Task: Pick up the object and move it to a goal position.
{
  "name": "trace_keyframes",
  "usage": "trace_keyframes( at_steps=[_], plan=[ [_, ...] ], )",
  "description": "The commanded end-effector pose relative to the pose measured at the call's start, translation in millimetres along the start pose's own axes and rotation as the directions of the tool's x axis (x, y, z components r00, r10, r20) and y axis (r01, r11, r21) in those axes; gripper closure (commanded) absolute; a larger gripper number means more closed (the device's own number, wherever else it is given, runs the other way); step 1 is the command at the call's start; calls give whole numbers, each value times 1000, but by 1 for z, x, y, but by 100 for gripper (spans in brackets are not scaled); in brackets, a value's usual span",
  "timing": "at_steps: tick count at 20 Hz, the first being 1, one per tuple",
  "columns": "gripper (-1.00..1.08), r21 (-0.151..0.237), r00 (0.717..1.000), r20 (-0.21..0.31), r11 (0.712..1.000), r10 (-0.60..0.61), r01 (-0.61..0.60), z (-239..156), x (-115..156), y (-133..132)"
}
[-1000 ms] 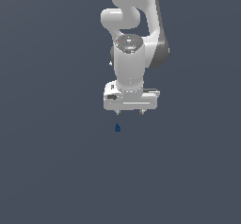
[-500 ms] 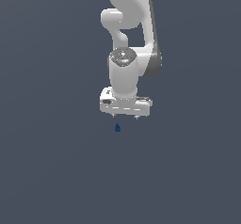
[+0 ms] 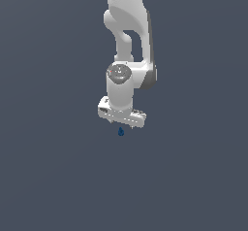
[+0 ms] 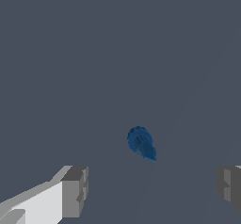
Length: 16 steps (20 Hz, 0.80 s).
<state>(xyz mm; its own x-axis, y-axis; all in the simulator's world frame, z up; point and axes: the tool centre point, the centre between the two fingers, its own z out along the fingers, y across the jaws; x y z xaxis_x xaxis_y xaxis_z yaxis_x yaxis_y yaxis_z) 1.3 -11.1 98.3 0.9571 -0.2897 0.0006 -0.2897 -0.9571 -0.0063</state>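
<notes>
Dark blue object point(image 3: 120, 131), tiny, rounded, teardrop-like: lies on the plain grey bench point(image 3: 48, 176), just below the end effector point(image 3: 121, 122) in the exterior view. White robot arm point(image 3: 127, 41): descends from the upper edge of that view, wrist pointing downward. End effector: spread wide, holding nothing; in the wrist view its two grey fingertips point(image 4: 74, 191) stand well apart at either side, and the object point(image 4: 141, 143) lies on the surface between and beyond them, touching neither. Bench surface: uniform slate grey throughout.
</notes>
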Motion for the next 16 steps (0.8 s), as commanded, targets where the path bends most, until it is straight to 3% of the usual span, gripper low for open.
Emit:
trace_keyframes(
  at_steps=[1, 8, 16],
  plan=[
    [-92, -5, 1000, 0, 1000, 17, -17, 5, 0, 3],
    [-92, -5, 1000, 1, 1000, 16, -16, 11, 0, 4],
    [-92, -6, 1000, 1, 1000, 19, -19, 49, -1, 5]
  ],
)
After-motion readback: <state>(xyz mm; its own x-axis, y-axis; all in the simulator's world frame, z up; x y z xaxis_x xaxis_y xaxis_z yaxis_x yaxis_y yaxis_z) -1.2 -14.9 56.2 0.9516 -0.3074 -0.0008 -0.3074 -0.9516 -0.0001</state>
